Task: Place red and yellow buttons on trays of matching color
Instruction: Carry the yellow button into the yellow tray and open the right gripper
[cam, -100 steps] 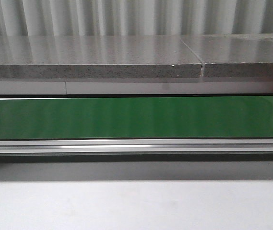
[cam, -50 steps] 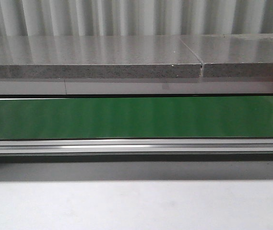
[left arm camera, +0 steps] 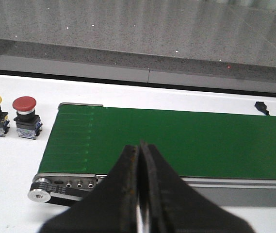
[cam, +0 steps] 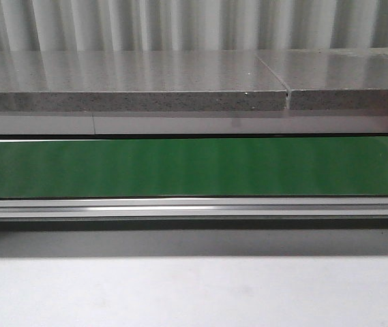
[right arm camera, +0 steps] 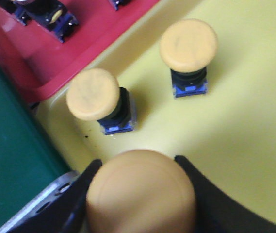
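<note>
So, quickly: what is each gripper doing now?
Left gripper: shut, holding nothing.
Right gripper: shut on a yellow button, over the yellow tray.

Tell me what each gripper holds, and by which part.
The right gripper grips a yellow button by the sides of its cap, above the yellow tray. The left gripper is shut and holds nothing.

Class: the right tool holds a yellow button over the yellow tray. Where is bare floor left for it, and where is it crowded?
Bare yellow tray floor lies beside the two yellow buttons, away from the red tray. Near that border it is crowded.
</note>
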